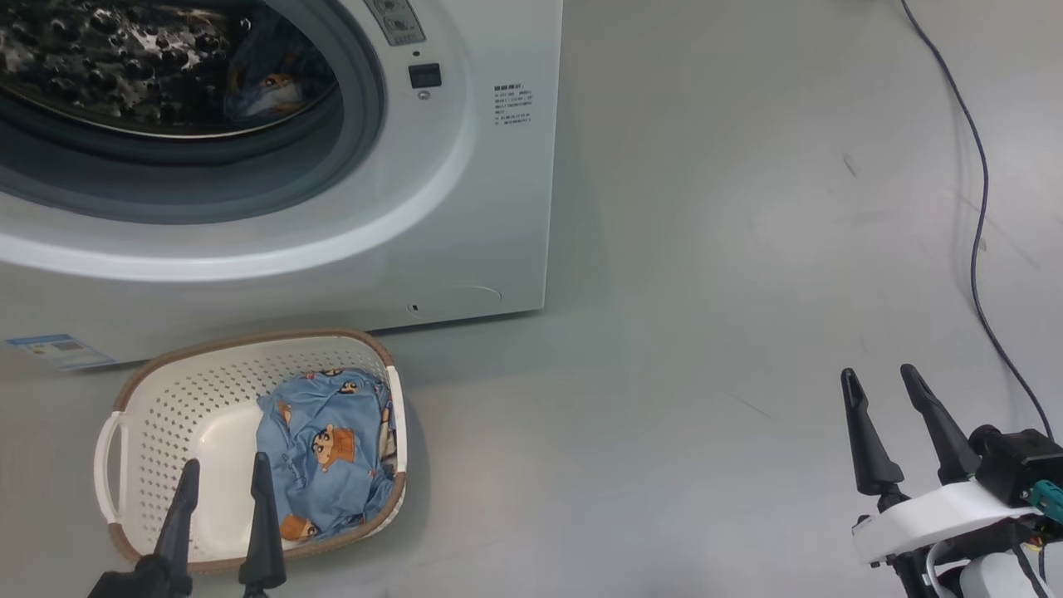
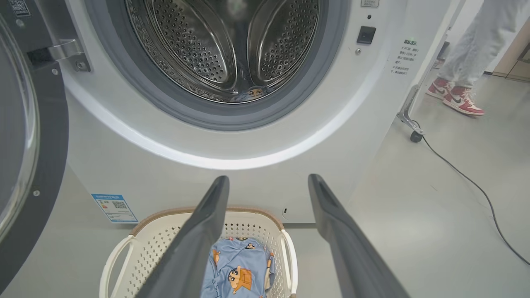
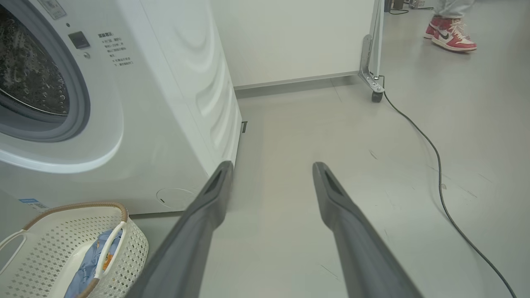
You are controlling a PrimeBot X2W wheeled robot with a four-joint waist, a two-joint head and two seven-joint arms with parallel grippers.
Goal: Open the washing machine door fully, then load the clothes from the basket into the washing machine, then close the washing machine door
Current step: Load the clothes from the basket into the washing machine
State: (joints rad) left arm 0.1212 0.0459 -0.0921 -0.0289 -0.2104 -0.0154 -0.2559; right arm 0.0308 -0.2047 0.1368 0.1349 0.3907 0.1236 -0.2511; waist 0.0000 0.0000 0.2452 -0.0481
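Washing machine [image 1: 465,208] x1, door [image 2: 25,145] x1, swung wide open to the left. Basket [image 1: 166,390] x1 on the floor [image 1: 706,332], just below the washer's front edge. Clothes [image 1: 324,448] are bunched at its right end, pile count unclear, plus one blue piece [image 1: 266,83] in the drum [image 2: 186,49]. Left gripper [image 1: 226,461] is over the basket, right gripper [image 1: 879,372] well off over bare floor. Both are spread wide, holding nothing. Risks: fingers snag the basket holes, or fabric draped on the gasket [image 2: 207,120] jams the door.
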